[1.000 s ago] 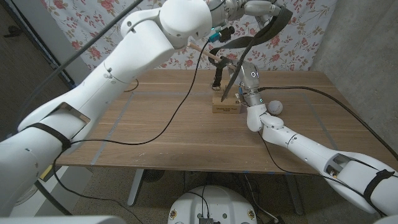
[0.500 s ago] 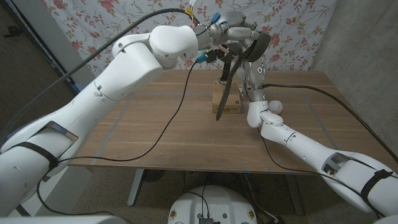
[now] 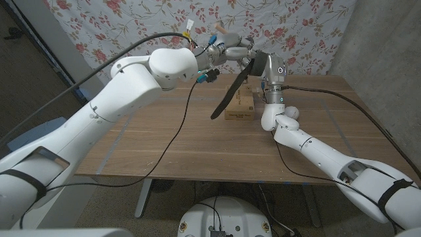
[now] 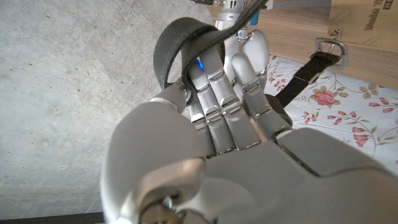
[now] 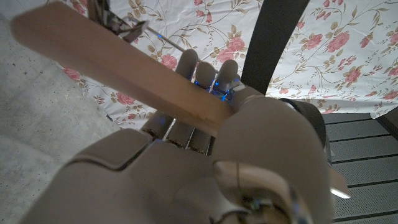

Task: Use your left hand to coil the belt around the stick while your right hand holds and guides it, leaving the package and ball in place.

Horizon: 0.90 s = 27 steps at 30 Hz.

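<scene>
Above the table's [image 3: 164, 138] far side, the left hand [image 3: 231, 49] grips the belt [image 3: 227, 100], fingers closed on a loop, so it can lead the strap around. Just right of it, the right hand [image 3: 273, 72] clasps the stick [image 5: 124, 68] to steady it. Package [image 3: 240, 105] and ball [image 3: 291, 113] rest below, untouched.

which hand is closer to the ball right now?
Right. The right hand is raised just above and behind the ball, gripping the stick. The left hand is up by the belt coil, farther toward the robot's left.
</scene>
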Tool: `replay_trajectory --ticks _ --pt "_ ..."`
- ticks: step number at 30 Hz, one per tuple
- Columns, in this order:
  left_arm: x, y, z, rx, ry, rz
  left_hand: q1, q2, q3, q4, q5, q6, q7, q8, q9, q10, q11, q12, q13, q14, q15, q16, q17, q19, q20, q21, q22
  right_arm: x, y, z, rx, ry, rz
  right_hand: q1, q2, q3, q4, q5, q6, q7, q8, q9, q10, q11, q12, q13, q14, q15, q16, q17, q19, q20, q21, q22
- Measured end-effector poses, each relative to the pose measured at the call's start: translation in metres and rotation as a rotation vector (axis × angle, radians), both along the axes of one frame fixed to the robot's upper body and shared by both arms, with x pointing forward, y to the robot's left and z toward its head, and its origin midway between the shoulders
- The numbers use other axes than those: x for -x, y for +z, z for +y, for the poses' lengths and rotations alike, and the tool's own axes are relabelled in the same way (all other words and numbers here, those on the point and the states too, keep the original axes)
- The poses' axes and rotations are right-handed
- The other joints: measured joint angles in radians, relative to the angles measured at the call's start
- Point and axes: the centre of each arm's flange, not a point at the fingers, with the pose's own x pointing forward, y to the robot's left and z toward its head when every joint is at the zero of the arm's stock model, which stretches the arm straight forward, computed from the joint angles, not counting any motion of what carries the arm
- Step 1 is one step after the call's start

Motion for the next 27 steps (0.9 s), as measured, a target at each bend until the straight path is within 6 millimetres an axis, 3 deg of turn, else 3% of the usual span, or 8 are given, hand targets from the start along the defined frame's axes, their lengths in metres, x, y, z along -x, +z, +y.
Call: replay_trajectory --ticks 3,8,9,12,17,18,27 --pt "0.001 -0.007 0.012 0.045 0.041 -0.02 0.0 0.0 0.0 0.0 0.0 0.002 -0.002 -0.001 0.0 0.0 0.0 0.0 0.001 0.001 -0.001 0.0 -0.002 0.0 0.0 0.0 0.0 -0.001 -0.001 0.0 -0.008 -0.004 0.004 0.0 0.0 0.0 0.0 0.0 0.0 0.0 0.002 0.0 0.0 0.0 0.0 0.001 -0.001 0.0 0.0 0.0 0.0 0.0 0.0 0.0" --pt "0.001 0.007 0.023 0.118 0.12 -0.115 0.0 0.0 0.0 0.0 -0.003 0.008 -0.002 -0.003 0.0 0.002 -0.002 -0.001 0.002 0.001 -0.001 0.0 -0.002 0.0 0.0 0.0 0.0 -0.004 0.001 0.0 -0.008 -0.009 0.006 0.0 0.0 0.0 0.0 0.0 0.0 0.0 0.004 -0.001 0.0 0.0 0.0 0.001 -0.002 0.002 0.004 0.0 0.0 0.0 0.0 0.0" --pt "0.007 -0.015 0.028 0.127 0.138 -0.11 0.0 0.0 0.0 0.0 -0.003 0.008 -0.002 -0.003 0.001 0.002 -0.002 -0.001 0.003 0.001 -0.001 0.0 -0.004 0.0 0.0 0.0 0.0 -0.005 0.0 -0.001 -0.016 -0.018 0.012 0.0 0.0 0.0 0.0 0.0 0.0 0.0 0.004 -0.001 0.0 0.0 0.0 0.002 -0.002 0.002 0.004 0.0 0.0 0.0 0.0 0.0" --pt "0.015 -0.028 0.035 0.18 0.193 -0.165 0.0 0.0 0.0 0.0 -0.003 0.011 -0.004 -0.004 0.016 0.002 -0.002 -0.001 0.003 0.001 -0.001 0.0 -0.004 0.0 0.0 0.0 0.0 -0.007 0.0 -0.001 -0.015 -0.022 0.016 0.0 0.0 0.0 0.0 -0.001 0.0 0.0 0.004 -0.001 0.0 0.0 0.0 0.002 -0.002 0.002 0.004 0.0 0.0 0.0 0.0 0.0" --pt "0.024 -0.025 0.05 0.271 0.292 -0.282 0.0 0.0 0.0 0.0 -0.003 0.018 -0.004 -0.013 0.016 0.004 -0.004 -0.009 0.003 0.006 -0.004 0.0 -0.004 0.0 0.0 0.0 -0.003 -0.009 0.001 0.001 -0.014 -0.024 0.021 0.0 0.0 0.0 0.0 -0.001 0.0 0.0 0.004 0.0 0.0 0.0 0.0 0.0 -0.002 0.002 0.004 0.0 0.0 0.0 0.0 0.0" --pt "0.029 -0.035 0.051 0.306 0.309 -0.291 0.0 0.0 0.0 0.0 -0.003 0.018 -0.004 -0.013 0.016 0.007 -0.001 -0.009 0.003 0.006 -0.004 0.0 -0.004 0.0 0.0 0.0 -0.003 -0.01 0.001 0.002 -0.015 -0.024 0.022 0.0 0.0 0.0 0.0 -0.001 0.0 0.0 0.004 0.0 0.0 0.0 0.0 0.0 -0.002 0.002 0.004 0.0 0.0 0.0 0.0 0.0" --pt "0.039 -0.047 0.069 0.398 0.483 -0.348 0.0 0.0 0.0 0.0 -0.003 0.023 -0.006 -0.019 0.023 0.013 0.001 -0.015 0.003 0.008 -0.002 0.0 -0.004 0.0 0.0 0.0 -0.003 -0.013 0.001 0.006 -0.01 -0.02 0.026 0.0 0.0 -0.002 -0.002 -0.003 0.0 0.0 0.004 0.0 0.0 0.0 0.0 0.002 -0.002 0.002 0.004 0.0 0.0 0.0 0.0 0.0"
